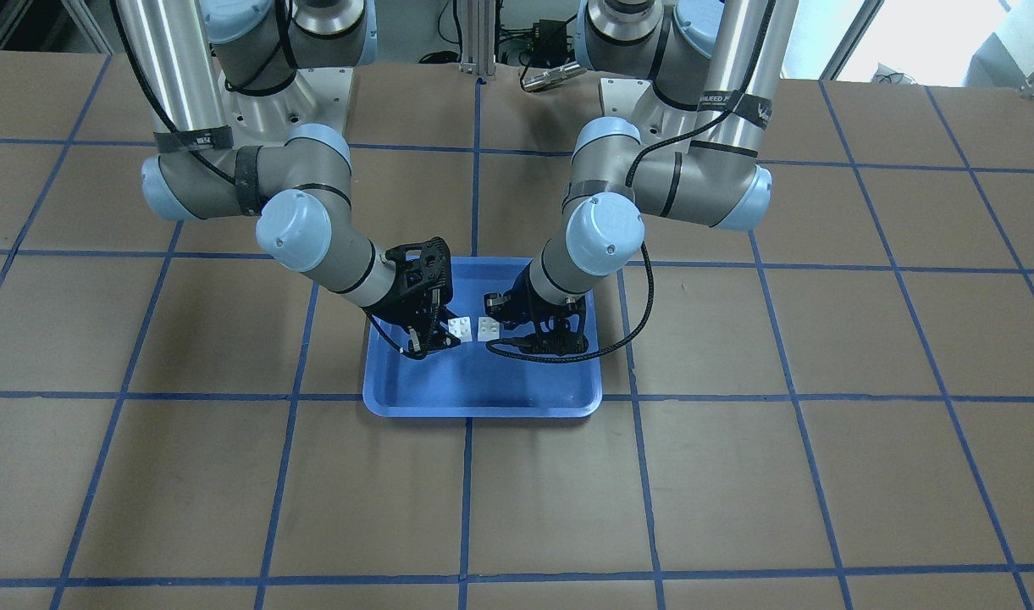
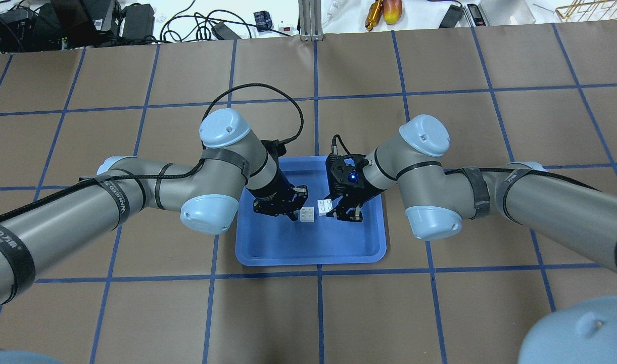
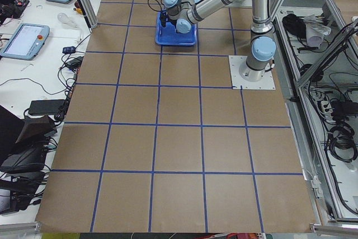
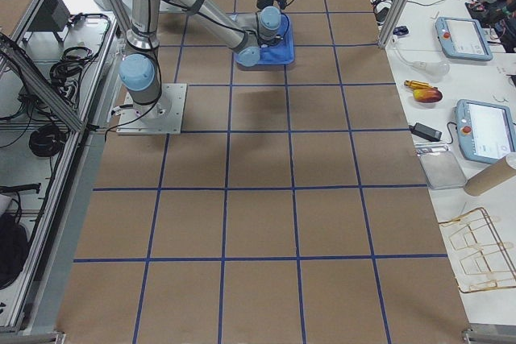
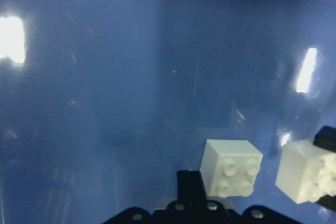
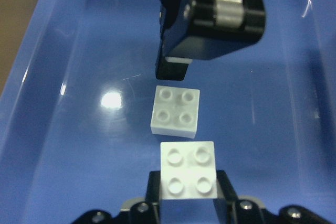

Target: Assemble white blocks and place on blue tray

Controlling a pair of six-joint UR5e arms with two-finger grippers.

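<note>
From the front, the table (image 1: 186, 474) is brown, with blue lines that cut it into big squares. The blue tray (image 1: 483, 398) lies flat in the middle. Both arms reach down into it. The right gripper (image 1: 439, 339) is clamped on one white brick, the held block (image 1: 460, 329). The other block (image 1: 489, 329) is just beside it, across a thin gap, at the tip of the left gripper (image 1: 495, 312). The left gripper's fingers are together.

From above, both bricks are over the middle of the tray. Blue floor shows between them and the rim on every side. Wide brown table lies all round the tray.

From the left end, the table looks long and the tray is small and far off. A white bench (image 3: 50, 60) with screens and cables runs along the table's edge.

From the right end, the tray again sits far up the table, near the arms' bases. The grippers are too small to judge here.

The left wrist camera shows mostly blue tray floor with bright light spots. The other block touches a dark finger on one side.

The right wrist camera shows the held block between two black fingers, studs up. The tray's rim and some brown table show at the left.
</note>
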